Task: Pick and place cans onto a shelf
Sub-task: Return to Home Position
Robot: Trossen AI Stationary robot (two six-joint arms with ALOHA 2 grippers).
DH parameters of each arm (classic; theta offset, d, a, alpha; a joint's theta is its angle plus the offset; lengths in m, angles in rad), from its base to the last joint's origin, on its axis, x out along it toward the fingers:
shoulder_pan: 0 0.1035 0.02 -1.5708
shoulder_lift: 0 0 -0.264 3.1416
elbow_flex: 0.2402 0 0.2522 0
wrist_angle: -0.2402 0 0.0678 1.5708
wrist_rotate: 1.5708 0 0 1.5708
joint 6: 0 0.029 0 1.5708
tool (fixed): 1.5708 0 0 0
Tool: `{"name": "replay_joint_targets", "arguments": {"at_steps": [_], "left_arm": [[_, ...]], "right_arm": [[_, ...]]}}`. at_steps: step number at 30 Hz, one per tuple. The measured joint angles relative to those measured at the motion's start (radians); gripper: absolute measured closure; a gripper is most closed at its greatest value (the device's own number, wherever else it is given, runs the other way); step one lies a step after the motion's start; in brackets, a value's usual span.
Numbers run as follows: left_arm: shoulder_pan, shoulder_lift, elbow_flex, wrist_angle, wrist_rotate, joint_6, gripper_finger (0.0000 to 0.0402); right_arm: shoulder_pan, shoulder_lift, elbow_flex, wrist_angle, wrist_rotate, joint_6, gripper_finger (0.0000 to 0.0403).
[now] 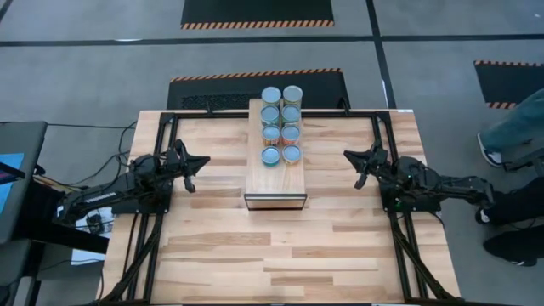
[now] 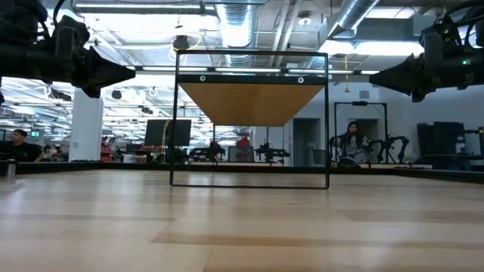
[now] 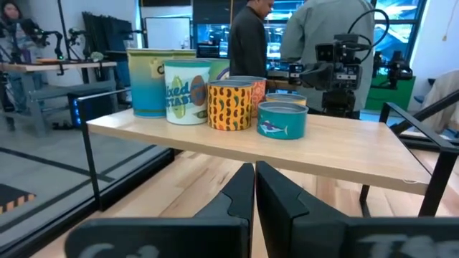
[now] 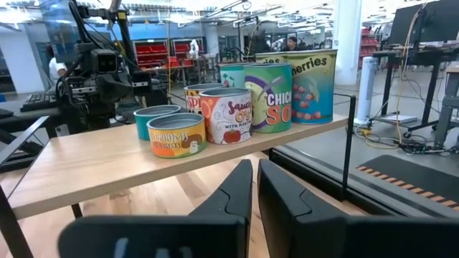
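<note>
The long light-wood box shelf (image 1: 275, 180) was pale honey on top with a dark-edged end face. It sat on a planked wooden tabletop (image 1: 280, 246) streaked blond and tan. From above, the eight small metal cans (image 1: 291, 114) had silvery-blue round tops.

In the left wrist view, the short teal can (image 3: 282, 120) bore a fish picture. The orange can (image 3: 230, 105) had dark speckles, and the tall can (image 3: 148, 82) faded from yellow into blue.

In the right wrist view, the short yellow-orange can (image 4: 176, 135) showed brown mushrooms. The white can (image 4: 225, 115) had red tomatoes (its lettering red-orange), and the tall teal-blue can (image 4: 313, 86) had red berries.
</note>
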Motion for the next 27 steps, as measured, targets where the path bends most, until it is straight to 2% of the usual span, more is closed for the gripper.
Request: {"name": "replay_joint_targets", "arguments": {"at_steps": [27], "left_arm": [[0.0,0.0,-0.001,0.0,0.0,-0.001,0.0397]], "right_arm": [[0.0,0.0,0.0,-0.003,0.001,0.001,0.0354]]}}
